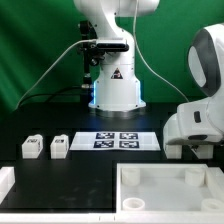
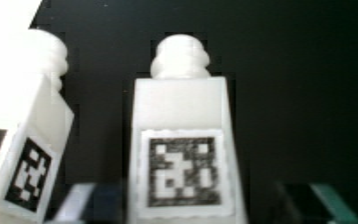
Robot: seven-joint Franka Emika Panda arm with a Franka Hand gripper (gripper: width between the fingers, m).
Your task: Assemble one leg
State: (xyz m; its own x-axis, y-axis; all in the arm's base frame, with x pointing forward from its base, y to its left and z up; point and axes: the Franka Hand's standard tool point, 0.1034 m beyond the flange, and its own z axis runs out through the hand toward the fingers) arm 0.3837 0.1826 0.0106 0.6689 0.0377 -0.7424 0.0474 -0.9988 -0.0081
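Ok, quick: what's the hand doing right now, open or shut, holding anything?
Hand: open, its two tips apart on either side of a leg, not clamped on it.

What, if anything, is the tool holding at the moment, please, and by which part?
Nothing, it seems: the tool is open, its fingers apart on either side of the leg at its tagged end, without touching it.

The tabletop (image 1: 90,172) is black and the backdrop (image 1: 40,50) green. Each leg (image 2: 181,105) is white, with black-and-white pixelled square tags (image 2: 183,170) on more than one face. The marker board (image 1: 120,139) is white with four black-and-white tags. The frame (image 1: 165,170), at the exterior view's 5 o'clock, and the arm (image 1: 112,90) are white.
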